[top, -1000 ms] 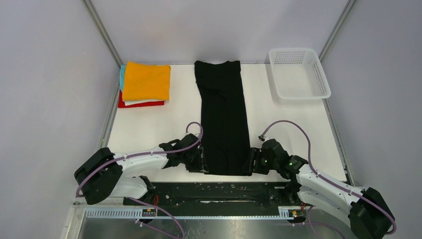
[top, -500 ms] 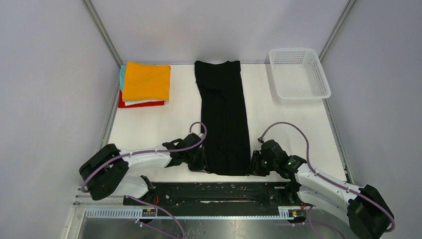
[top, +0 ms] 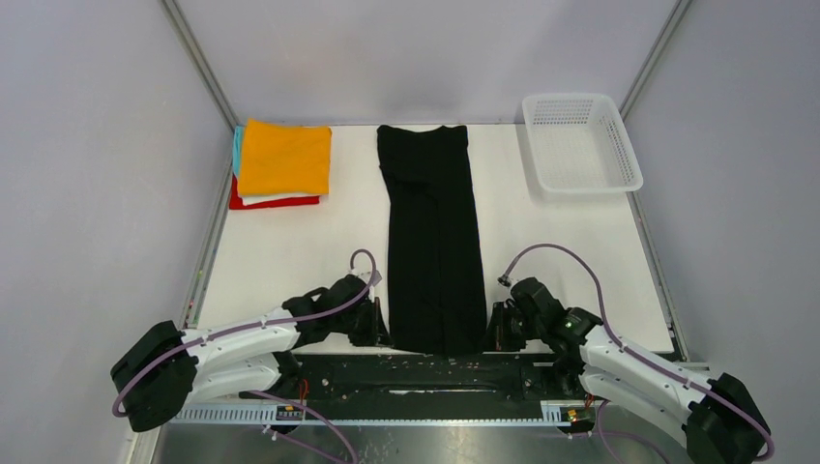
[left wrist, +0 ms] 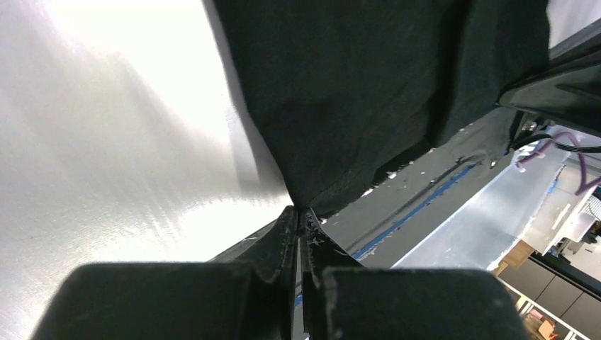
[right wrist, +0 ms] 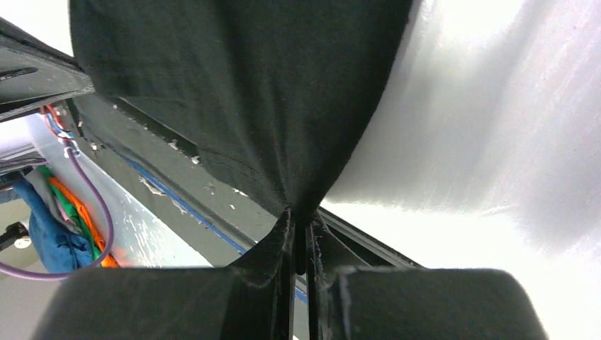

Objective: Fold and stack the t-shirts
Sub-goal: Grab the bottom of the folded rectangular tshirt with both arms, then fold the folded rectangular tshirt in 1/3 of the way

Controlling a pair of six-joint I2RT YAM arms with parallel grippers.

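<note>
A long black t-shirt lies folded into a narrow strip down the middle of the table, its near hem at the front edge. My left gripper is shut on the near left corner of that hem; the cloth bunches into its fingertips. My right gripper is shut on the near right corner, with cloth pinched between its fingertips. A stack of folded t-shirts, orange on top over white, red and teal, rests at the back left.
A white mesh basket stands at the back right. Grey walls close in the table on three sides. The black base rail runs along the near edge just in front of both grippers.
Both grippers closed on the hem's near corners and pulled toward the near edge. The black t-shirt slid slightly nearer and stretched longer.
</note>
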